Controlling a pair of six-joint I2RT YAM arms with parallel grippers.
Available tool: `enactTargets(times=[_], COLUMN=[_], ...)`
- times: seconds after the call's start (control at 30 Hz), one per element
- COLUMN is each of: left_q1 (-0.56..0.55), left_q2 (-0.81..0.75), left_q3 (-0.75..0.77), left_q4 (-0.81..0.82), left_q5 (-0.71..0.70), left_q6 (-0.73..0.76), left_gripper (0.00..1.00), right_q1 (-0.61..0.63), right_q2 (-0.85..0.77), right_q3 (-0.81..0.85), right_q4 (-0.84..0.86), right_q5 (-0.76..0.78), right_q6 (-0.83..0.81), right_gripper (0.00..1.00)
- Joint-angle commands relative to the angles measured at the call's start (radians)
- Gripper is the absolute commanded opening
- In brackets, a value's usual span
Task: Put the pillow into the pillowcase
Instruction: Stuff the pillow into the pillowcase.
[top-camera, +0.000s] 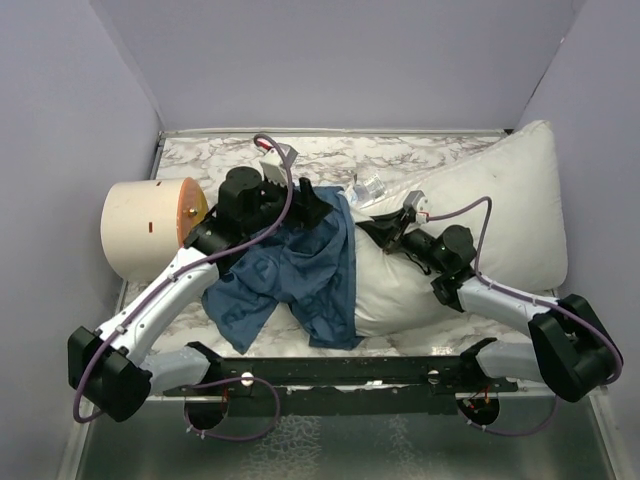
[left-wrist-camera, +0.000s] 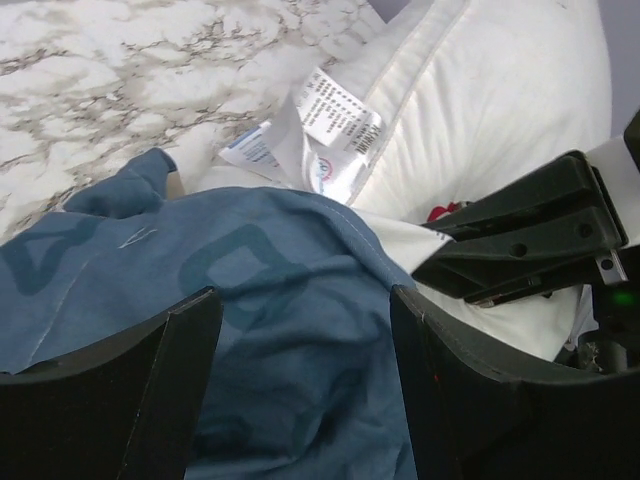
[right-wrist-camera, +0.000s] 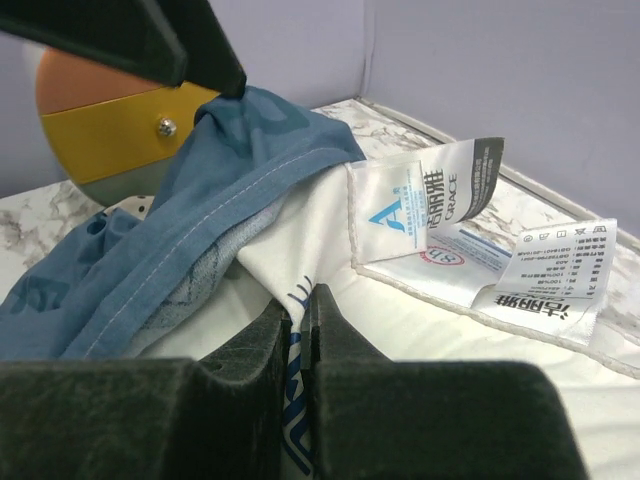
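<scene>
The white pillow (top-camera: 510, 210) lies slanted across the right half of the table, with the blue pillowcase (top-camera: 290, 275) draped over its near-left end. My left gripper (top-camera: 312, 205) hovers open over the case's upper edge. In the left wrist view its fingers (left-wrist-camera: 110, 390) straddle blue cloth (left-wrist-camera: 270, 280) without pinching it. My right gripper (top-camera: 385, 235) is shut on a fold of the pillow's white, blue-printed fabric (right-wrist-camera: 300, 270), right beside the case's hem (right-wrist-camera: 200, 220). The pillow's care labels (right-wrist-camera: 430, 215) stick out next to it.
A cream cylinder with an orange end (top-camera: 145, 228) lies at the left, just behind the left arm. Lavender walls close in the marble tabletop (top-camera: 400, 150) on three sides. The pillow's far end leans against the right wall.
</scene>
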Motion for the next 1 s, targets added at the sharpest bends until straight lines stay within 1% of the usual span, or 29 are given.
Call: enactTargets(times=[0.0,0.13,0.23,0.33,0.4,0.47,0.5,0.57,0.63,0.7,0.77,0.83,0.87,0.97], left_q1=[0.035,0.04,0.039,0.042,0.044,0.045,0.045,0.045,0.045,0.042,0.037,0.037,0.036,0.038], left_q2=[-0.01,0.058,0.124,0.206,0.258,0.312,0.338,0.386,0.426,0.449,0.451,0.445,0.443,0.444], left_q3=[0.107,0.22,0.273,0.303,0.316,0.333,0.365,0.387,0.391,0.367,0.319,0.275,0.264,0.262], left_q4=[-0.2,-0.306,-0.324,-0.31,-0.295,-0.295,-0.297,-0.285,-0.255,-0.202,-0.144,-0.103,-0.097,-0.099], left_q5=[-0.082,-0.157,-0.138,-0.041,0.057,0.15,0.185,0.269,0.335,0.434,0.498,0.539,0.549,0.573], left_q6=[0.014,0.047,0.076,0.152,0.201,0.231,0.234,0.219,0.167,0.116,0.079,0.055,0.052,0.05], left_gripper=[0.71,0.74,0.77,0.79,0.81,0.84,0.84,0.86,0.88,0.9,0.9,0.88,0.86,0.69], right_q1=[0.012,0.014,0.015,0.015,0.014,0.015,0.015,0.015,0.015,0.015,0.015,0.015,0.015,0.014], right_q2=[-0.04,-0.075,-0.098,-0.112,-0.119,-0.124,-0.127,-0.137,-0.15,-0.171,-0.193,-0.211,-0.213,-0.206], right_q3=[-0.095,-0.153,-0.185,-0.19,-0.184,-0.176,-0.174,-0.175,-0.177,-0.177,-0.171,-0.15,-0.133,-0.069], right_q4=[-0.125,-0.115,-0.118,-0.139,-0.156,-0.176,-0.18,-0.193,-0.21,-0.233,-0.261,-0.302,-0.33,-0.399], right_q5=[-0.011,-0.008,0.005,0.011,0.013,0.01,0.006,0.003,0.005,0.01,0.025,0.046,0.06,0.117], right_q6=[0.007,0.038,0.044,0.034,0.026,0.017,0.012,0.005,0.003,0.002,0.002,-0.001,-0.005,-0.012], right_gripper=[0.01,0.01,0.01,0.01,0.01,0.01,0.01,0.01,0.01,0.01,0.01,0.02,0.02,0.02])
